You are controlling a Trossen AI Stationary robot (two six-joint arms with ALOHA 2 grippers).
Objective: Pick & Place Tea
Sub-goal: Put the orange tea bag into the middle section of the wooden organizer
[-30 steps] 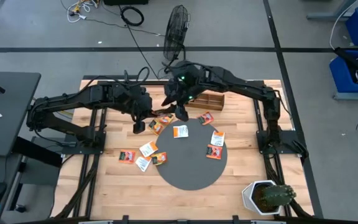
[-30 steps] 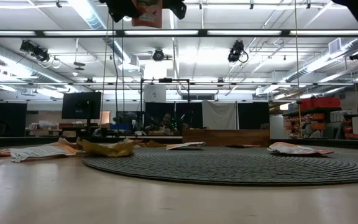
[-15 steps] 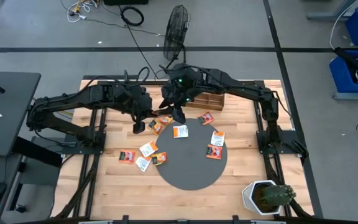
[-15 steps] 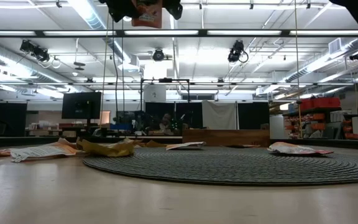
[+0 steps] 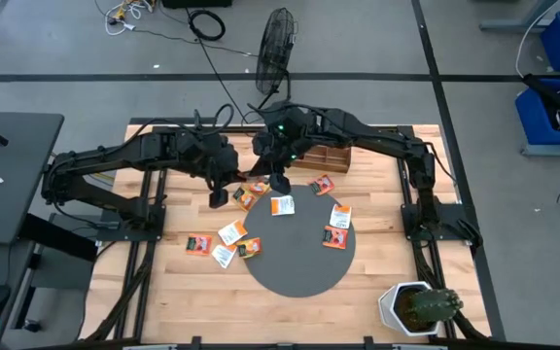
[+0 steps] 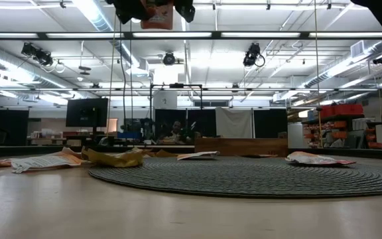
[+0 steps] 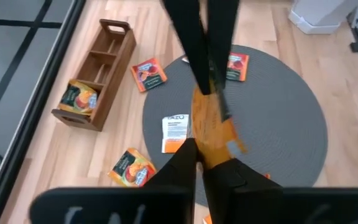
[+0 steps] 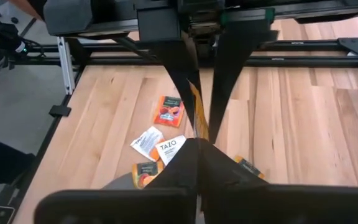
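Observation:
One orange tea sachet (image 7: 213, 130) hangs in the air above the round grey mat (image 5: 299, 267), and both grippers are shut on it. My left gripper (image 7: 197, 163) comes in from the table's left and my right gripper (image 8: 197, 146) from the far right. They meet at the sachet (image 5: 258, 184) over the mat's far left rim. Several more tea sachets lie flat on the mat (image 5: 282, 205) and on the wood to its left (image 5: 198, 243). One sachet (image 7: 79, 98) sits in an end compartment of the wooden tray (image 7: 101, 71). My left gripper pinches one end of the orange sachet (image 7: 205, 149) between its two fingers, slanting down from the table's left. The sachet reaches out ahead of the fingers, lifted clear of the mat. My right gripper pinches the opposite end (image 7: 209, 94) between its two fingers (image 7: 191, 50), slanting down from the far right. The sachet shows edge-on (image 8: 197, 109) in the right wrist view, spanning the gap to my left gripper.
The wooden tray (image 5: 324, 156) lies at the table's far side, just beyond the mat. A potted cactus (image 5: 416, 306) stands at the near right corner. A fan (image 5: 278, 44) stands on the floor beyond the far edge. Bare wood (image 5: 397, 224) lies to the mat's right.
My right gripper has moved a little toward the table's left, up to my left gripper, and has shut on the free end of the sachet. The sachet has stayed in the air over the mat, with my left gripper still on it.

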